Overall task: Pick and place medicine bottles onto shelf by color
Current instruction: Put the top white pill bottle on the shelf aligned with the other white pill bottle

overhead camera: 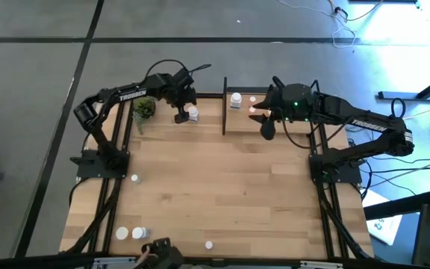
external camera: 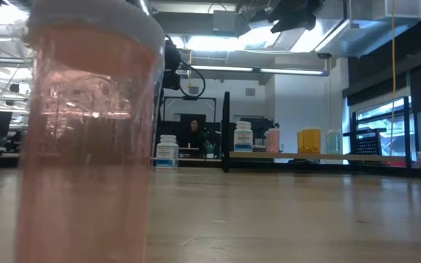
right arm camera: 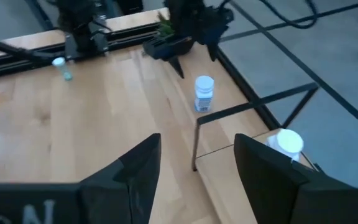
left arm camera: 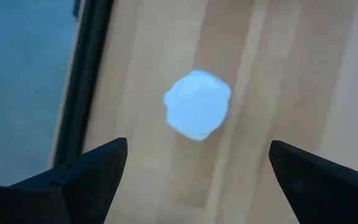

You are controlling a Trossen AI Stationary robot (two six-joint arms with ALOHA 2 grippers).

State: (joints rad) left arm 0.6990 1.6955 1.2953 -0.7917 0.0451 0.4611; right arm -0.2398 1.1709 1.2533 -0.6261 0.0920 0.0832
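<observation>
High view, left to right. Bottles on the surface [overhead camera: 222, 194]: one white bottle [overhead camera: 134, 178] at mid left, two white ones [overhead camera: 122, 234] [overhead camera: 139, 234] side by side at lower left, one white one [overhead camera: 209, 244] at bottom centre, one white-capped bottle [overhead camera: 192, 113] at upper centre beside the left gripper [overhead camera: 179, 117]. That makes five loose on the surface. One small potted plant [overhead camera: 144, 107] at upper left.

Shelf [overhead camera: 239, 119] at upper centre, black post on its left edge. On it in the high view: one white bottle [overhead camera: 236, 99], one small white cap [overhead camera: 252, 99], one pinkish bottle [overhead camera: 257, 111] next to the right gripper [overhead camera: 267, 128]. Low view shows more colours along the shelf [external camera: 327, 155]: white, pink, orange, pale green; exact count there cannot be told. A big pinkish bottle [external camera: 86, 131] fills the left of the low view, close to the camera.

Left arm reaches from the left edge to upper centre, gripper pointing down over the white-capped bottle [left arm camera: 197, 104]; fingers [left arm camera: 86, 177] wide apart, bottle below them, not touching. Right arm comes in from the right, gripper [right arm camera: 194, 168] over the shelf's near edge, fingers apart with nothing seen between them.
</observation>
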